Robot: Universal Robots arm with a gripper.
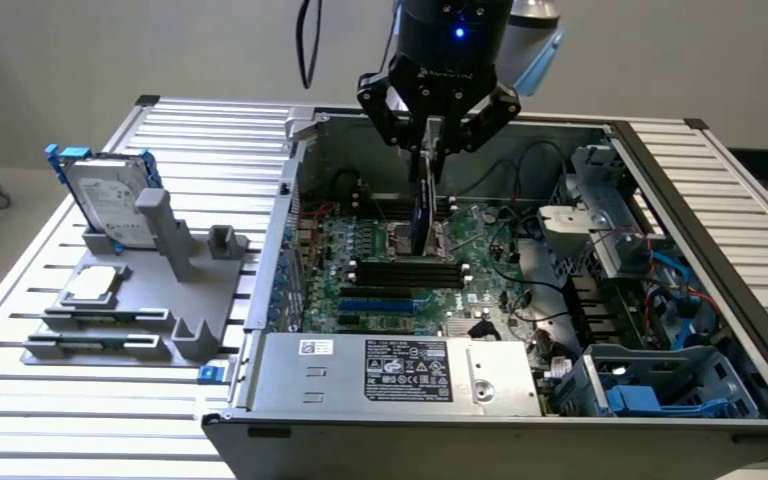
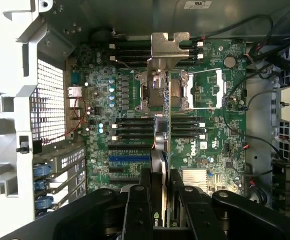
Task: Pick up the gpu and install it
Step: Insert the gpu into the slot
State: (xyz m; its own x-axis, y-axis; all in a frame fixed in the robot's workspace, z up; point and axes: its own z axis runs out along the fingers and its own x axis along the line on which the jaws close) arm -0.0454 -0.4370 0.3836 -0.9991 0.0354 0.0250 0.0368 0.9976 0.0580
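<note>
My gripper [image 1: 432, 150] hangs over the open computer case [image 1: 277, 250], shut on the gpu [image 1: 423, 212]. The card hangs edge-on from the fingers, thin and dark, above the green motherboard [image 1: 371, 240] near the memory slots [image 1: 411, 272]. In the wrist view the gpu [image 2: 164, 150] runs as a narrow strip away from my gripper [image 2: 161, 205], with its silver end bracket [image 2: 170, 47] at the far end. Both black fingers [image 2: 137, 210] clamp the card's sides. It sits over the board and partly hides the CPU socket [image 2: 205, 92] in both views.
A silver hard drive with blue frame [image 1: 107, 200] stands in a grey fixture [image 1: 157, 320] on the slatted table at the exterior view's left. Inside the case are the power supply [image 1: 398, 370], cables [image 1: 544, 290] and a blue drive cage [image 1: 664, 385] at the right.
</note>
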